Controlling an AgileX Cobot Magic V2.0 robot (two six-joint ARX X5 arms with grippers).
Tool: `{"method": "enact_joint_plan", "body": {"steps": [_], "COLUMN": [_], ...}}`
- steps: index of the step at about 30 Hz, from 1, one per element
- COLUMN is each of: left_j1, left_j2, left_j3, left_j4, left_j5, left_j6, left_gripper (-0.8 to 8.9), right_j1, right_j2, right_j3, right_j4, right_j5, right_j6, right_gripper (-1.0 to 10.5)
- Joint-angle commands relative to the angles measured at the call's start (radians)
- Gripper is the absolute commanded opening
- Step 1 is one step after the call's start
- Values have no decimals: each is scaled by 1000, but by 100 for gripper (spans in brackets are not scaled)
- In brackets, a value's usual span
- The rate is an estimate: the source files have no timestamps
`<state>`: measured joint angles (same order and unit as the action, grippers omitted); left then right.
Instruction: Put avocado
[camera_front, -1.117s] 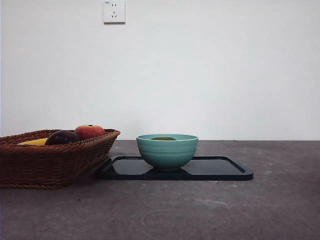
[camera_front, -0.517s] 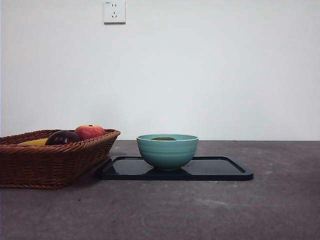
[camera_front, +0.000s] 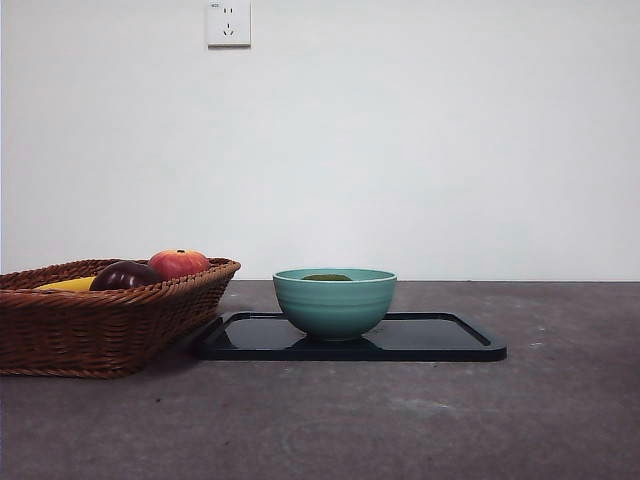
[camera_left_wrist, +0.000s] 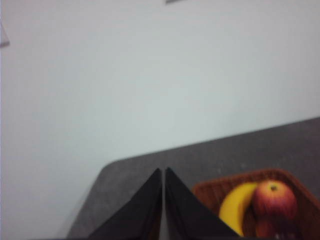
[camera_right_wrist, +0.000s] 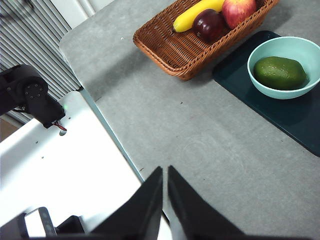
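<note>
Left gripper (camera_left_wrist: 163, 200): jaws pressed together with only a hairline gap, holding nothing, raised on the near side of the basket. Beyond the tips in the left wrist view, blurred: wicker basket (camera_left_wrist: 210, 187) with a banana (camera_left_wrist: 235, 207), a red apple (camera_left_wrist: 274, 199) touching it, and a dark fruit partly cut off at the frame edge.

Right gripper (camera_right_wrist: 164, 200): jaws likewise closed to a narrow slit, empty, held high over the near edge of the grey table (camera_right_wrist: 200, 145), well apart from every fruit. Past the tips in that view: the white robot base (camera_right_wrist: 60, 170) and a black arm joint (camera_right_wrist: 27, 92) off the table's side.

Farther out, avocado (camera_right_wrist: 279, 72) lying on its side inside the teal bowl (camera_right_wrist: 265, 90), alone there, dull dark green. Bowl standing upright on the black tray (camera_right_wrist: 240, 87), toward the tray's basket end. Tray lying just beside the wicker basket, close to touching. In the basket: banana along the far side, dark purple plum (camera_right_wrist: 209, 25) in the middle, red apple next to it.

In the front view, only a sliver of the avocado (camera_front: 327, 277) showing above the bowl's (camera_front: 335, 305) rim; tray (camera_front: 440, 345) flat on the table; plum (camera_front: 124, 276) and apple (camera_front: 179, 263) rising above the basket's (camera_front: 100, 325) edge. White wall socket (camera_front: 228, 22) high on the wall. No arm in that view.
</note>
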<state>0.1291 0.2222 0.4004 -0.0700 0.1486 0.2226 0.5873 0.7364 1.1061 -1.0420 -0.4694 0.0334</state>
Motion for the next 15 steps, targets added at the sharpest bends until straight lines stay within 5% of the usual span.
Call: {"method": "enact_joint_plan", "body": {"steps": [1, 15], "left_j1": [3, -13], "left_j2": [-62, -201], "left_j3": [-84, -370], "left_j4": [21, 40], "left_j5": [-10, -10], "left_j6": [-24, -145], "left_gripper": [9, 9], "right_j1": [7, 7], "right_j2": [6, 6], "right_j3": [8, 8], "right_j4": [9, 9], "right_j5": [-2, -2], "right_j6": [0, 0], "right_gripper": [8, 8]}}
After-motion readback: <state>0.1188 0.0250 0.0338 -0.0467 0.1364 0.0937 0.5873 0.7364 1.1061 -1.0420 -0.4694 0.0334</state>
